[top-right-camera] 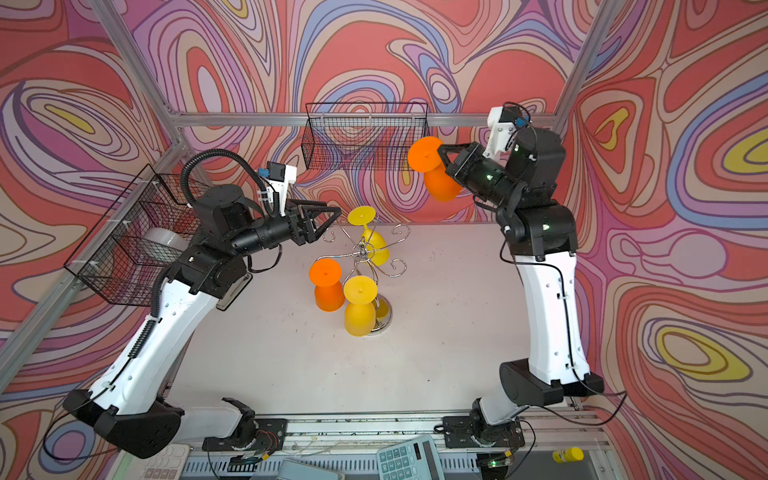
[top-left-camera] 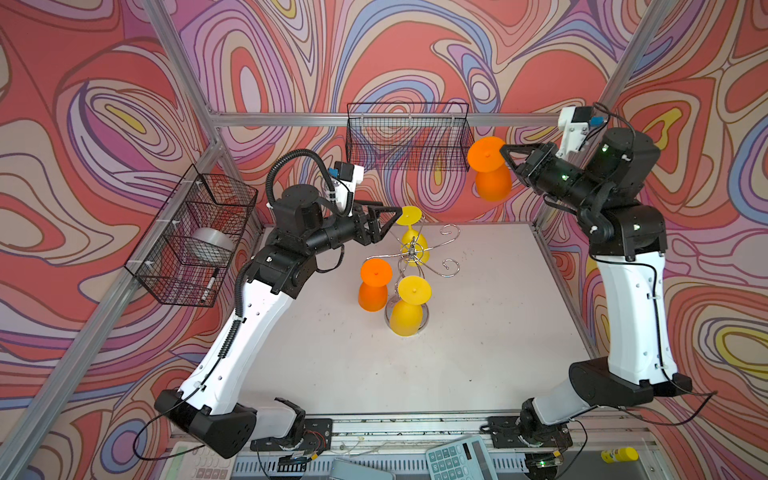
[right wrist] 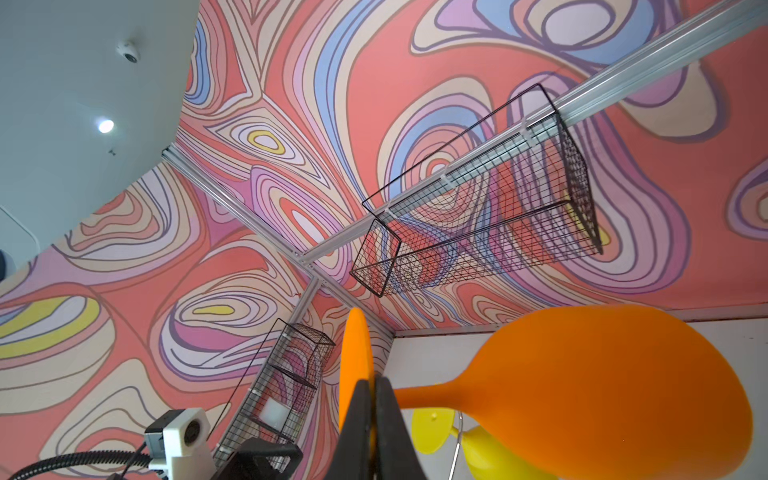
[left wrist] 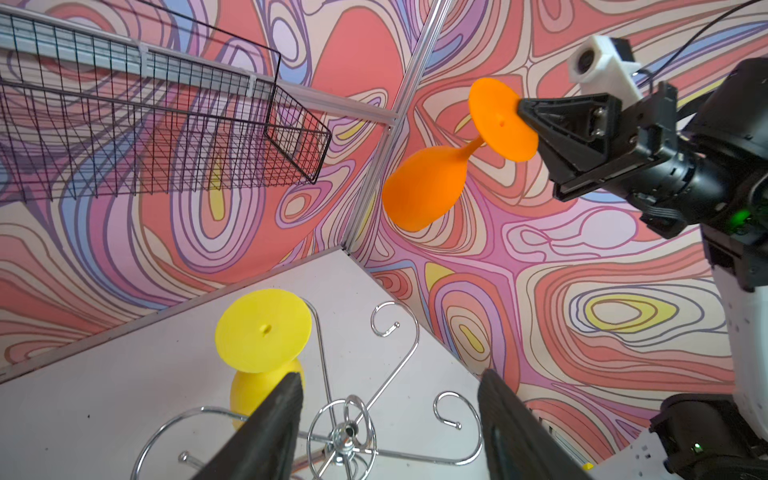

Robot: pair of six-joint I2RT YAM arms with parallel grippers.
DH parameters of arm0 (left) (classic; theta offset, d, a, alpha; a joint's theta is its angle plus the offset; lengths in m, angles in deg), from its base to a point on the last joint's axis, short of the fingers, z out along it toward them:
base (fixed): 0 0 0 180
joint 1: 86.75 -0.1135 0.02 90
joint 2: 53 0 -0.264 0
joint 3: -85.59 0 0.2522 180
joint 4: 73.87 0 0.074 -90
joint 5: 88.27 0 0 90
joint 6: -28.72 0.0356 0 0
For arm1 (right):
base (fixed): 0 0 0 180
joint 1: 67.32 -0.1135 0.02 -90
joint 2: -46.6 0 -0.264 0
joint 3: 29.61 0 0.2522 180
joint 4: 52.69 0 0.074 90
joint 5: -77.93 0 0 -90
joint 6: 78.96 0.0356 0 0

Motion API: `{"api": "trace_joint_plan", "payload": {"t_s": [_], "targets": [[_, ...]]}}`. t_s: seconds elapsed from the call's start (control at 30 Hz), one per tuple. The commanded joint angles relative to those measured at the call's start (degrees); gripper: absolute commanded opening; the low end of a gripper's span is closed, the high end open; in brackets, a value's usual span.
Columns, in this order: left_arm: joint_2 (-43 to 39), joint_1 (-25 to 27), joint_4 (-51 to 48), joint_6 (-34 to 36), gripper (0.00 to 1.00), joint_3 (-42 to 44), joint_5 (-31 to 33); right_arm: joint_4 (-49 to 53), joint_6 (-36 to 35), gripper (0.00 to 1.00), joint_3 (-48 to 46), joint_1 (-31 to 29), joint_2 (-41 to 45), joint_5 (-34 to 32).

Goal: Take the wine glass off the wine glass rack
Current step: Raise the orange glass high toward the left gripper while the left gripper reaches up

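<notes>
- I can read no text, brand or number anywhere in these views.
- The calculator at the near edge has keys, but their markings are too small for me to make out.

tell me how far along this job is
Done: the right end effector pinches one orange wine glass clear of the wine glass rack. In hand: the open left end effector is beside the far yellow wine glass. Left: that, the near yellow glass, the hanging orange glass.
</notes>
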State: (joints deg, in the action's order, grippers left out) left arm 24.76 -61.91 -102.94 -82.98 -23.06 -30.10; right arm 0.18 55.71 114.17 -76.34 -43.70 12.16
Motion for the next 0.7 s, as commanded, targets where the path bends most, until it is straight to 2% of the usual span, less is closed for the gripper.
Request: {"api": "trace_joint_plan", "payload": {"t_s": [0.0, 0.33, 0.43, 0.5, 0.6, 0.67], "targets": [[2.3, 0.3, 5.7, 0.0, 0.67, -1.7, 0.7, -13.5, 11.6, 0.00, -3.8, 0.1, 0.4, 4.2], [11.3, 0.3, 2.6, 7.5, 0.68, -9.5, 3.9, -35.2, 27.3, 0.00, -13.6, 0.4, -1.0, 3.5], [14.5, -0.4, 2.9, 7.2, 0.69, -12.8, 3.9, -43.0, 33.1, 0.00, -15.4, 0.5, -3.1, 3.2], [17.3, -1.6, 3.8, 4.9, 0.69, -15.4, 2.5, -48.1, 36.8, 0.00, -16.5, 0.4, -4.7, 2.6], [21.9, -4.5, 7.1, -2.6, 0.68, -18.7, -1.4, -55.8, 42.4, 0.00, -19.0, 0.4, -6.8, 1.4], [25.1, -7.1, 12.8, -12.7, 0.68, -19.8, -6.0, -61.2, 46.1, 0.00, -20.3, 0.4, -8.5, 0.9]]}}
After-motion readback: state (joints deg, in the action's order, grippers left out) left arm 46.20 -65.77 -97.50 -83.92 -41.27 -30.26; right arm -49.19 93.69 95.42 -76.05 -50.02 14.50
